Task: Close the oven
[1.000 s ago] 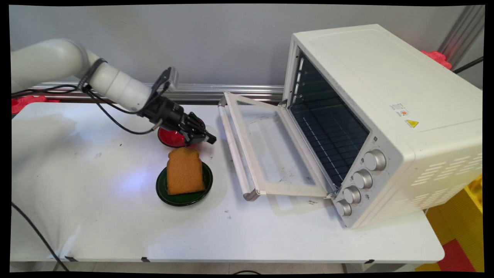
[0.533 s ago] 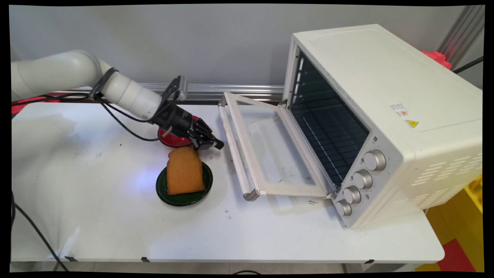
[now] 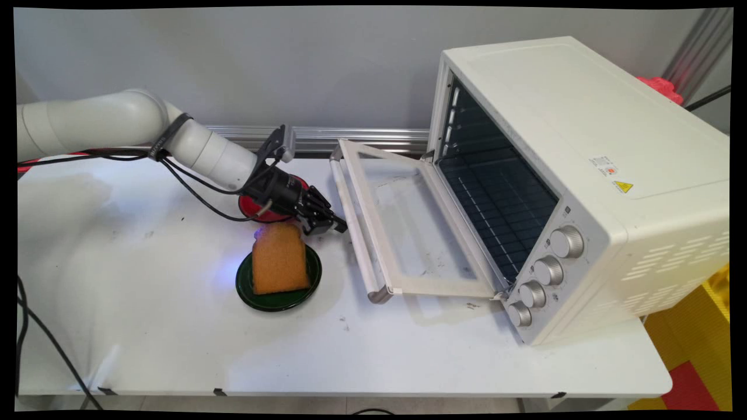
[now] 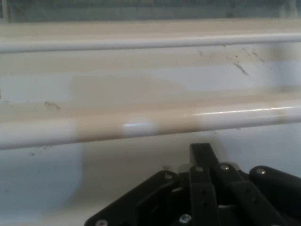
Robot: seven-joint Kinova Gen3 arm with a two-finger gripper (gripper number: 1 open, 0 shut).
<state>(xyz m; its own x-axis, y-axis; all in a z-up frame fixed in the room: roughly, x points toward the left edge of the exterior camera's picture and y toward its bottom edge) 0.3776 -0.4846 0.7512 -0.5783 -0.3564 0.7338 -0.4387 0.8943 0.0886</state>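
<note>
Black two-finger end effector — fingers apparently closed, empty — between toast slice on dark green plate and white oven's lowered door handle; red bowl behind.

Plain grey wall, metal rail along its base, white table, yellow floor mats

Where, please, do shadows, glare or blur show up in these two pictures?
Main view: sharp; soft shadows under the oven door and beside the plate on the table. Hand view: soft focus throughout, a bright glint along the door handle, the gripper dark at the bottom edge.
</note>
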